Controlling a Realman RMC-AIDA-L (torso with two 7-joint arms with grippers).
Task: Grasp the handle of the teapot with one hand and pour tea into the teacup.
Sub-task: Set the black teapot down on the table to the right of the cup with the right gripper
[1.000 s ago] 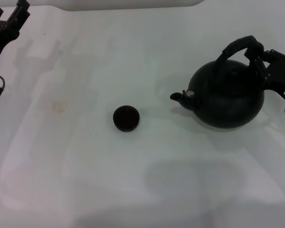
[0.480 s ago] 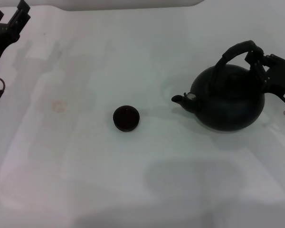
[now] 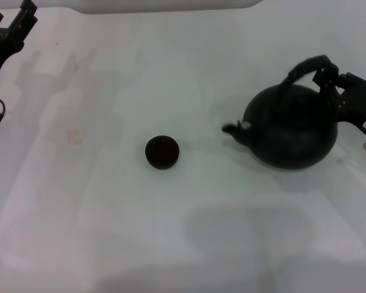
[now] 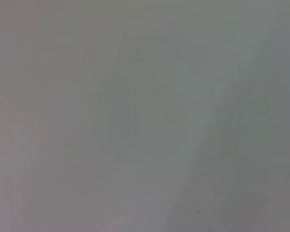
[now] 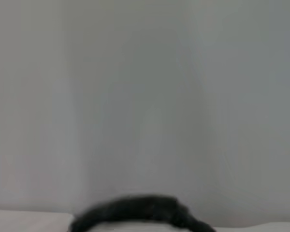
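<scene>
Lowered slightly since before: one teapot, right gripper clamped on its handle. One teacup well apart. Left gripper parked, open and empty.

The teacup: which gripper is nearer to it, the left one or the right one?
The right. The right gripper is at the teapot's handle, on the teacup's right side. The left gripper is parked at the table's far left corner, farther from the cup.

The teapot is a big round matte-black pot on the right, its short spout pointing left toward the teacup. Its arched handle stands upright on top. The tiny black teacup sits upright, well apart.
</scene>
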